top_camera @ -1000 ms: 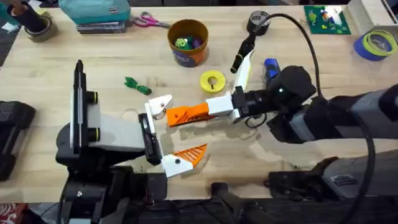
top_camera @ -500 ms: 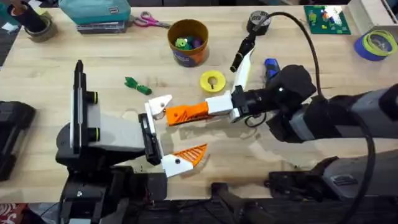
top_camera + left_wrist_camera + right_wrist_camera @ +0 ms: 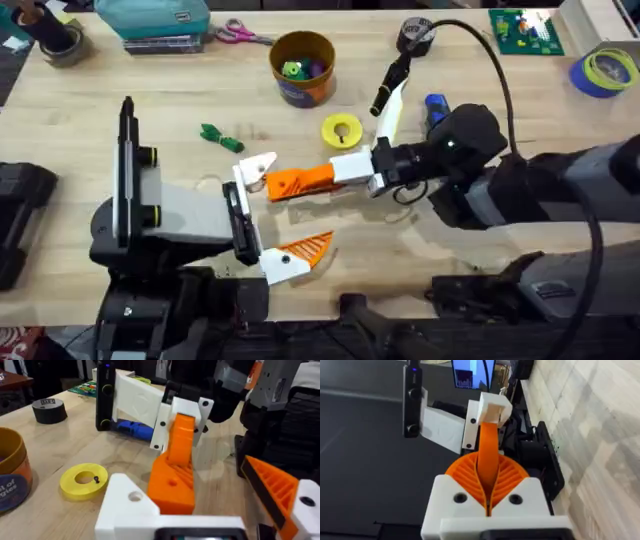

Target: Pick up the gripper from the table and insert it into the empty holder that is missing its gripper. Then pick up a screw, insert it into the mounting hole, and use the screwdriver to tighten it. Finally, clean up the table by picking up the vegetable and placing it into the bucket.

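Wooden table (image 3: 150,100), cluttered bench, dark room behind: wedge at holder, not seated.
My left gripper (image 3: 285,212) stands wide; my right gripper (image 3: 310,180) pinches the gripper (image 3: 487,455), tip meeting the holder (image 3: 258,168). Risks, as I judge them: a tilted wedge jams on the mount, or releasing early drops it. The bucket (image 3: 302,68), screwdriver (image 3: 435,108) and vegetable (image 3: 220,136) lie apart; a yellow disc (image 3: 341,131) sits near.

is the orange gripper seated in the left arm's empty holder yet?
Not seated: gripper, clamped in the right gripper, only meets the holder.
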Motion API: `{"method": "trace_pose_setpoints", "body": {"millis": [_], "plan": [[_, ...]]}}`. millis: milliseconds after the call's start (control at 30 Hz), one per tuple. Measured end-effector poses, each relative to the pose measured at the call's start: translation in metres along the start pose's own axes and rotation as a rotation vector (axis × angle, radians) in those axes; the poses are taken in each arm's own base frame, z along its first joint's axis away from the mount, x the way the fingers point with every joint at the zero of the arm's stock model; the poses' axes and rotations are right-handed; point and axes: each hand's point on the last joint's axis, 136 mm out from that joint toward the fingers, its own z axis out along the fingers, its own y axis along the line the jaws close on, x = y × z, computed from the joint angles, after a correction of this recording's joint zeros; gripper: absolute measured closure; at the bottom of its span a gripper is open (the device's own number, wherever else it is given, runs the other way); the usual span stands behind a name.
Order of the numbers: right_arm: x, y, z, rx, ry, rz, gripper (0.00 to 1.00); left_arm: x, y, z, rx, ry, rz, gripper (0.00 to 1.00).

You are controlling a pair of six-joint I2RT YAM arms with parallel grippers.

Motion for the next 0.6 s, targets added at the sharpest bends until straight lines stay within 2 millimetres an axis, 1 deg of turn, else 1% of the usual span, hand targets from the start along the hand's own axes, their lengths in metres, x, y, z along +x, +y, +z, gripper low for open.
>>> {"method": "trace_pose_setpoints", "body": {"millis": [600], "plan": [[-0.0007, -0.0024, 0.0001, 0.007, -0.003, 0.015, 0.993, 0.0000, 0.0000, 0.0000, 0.000, 0.000, 0.000, 0.015]]}}
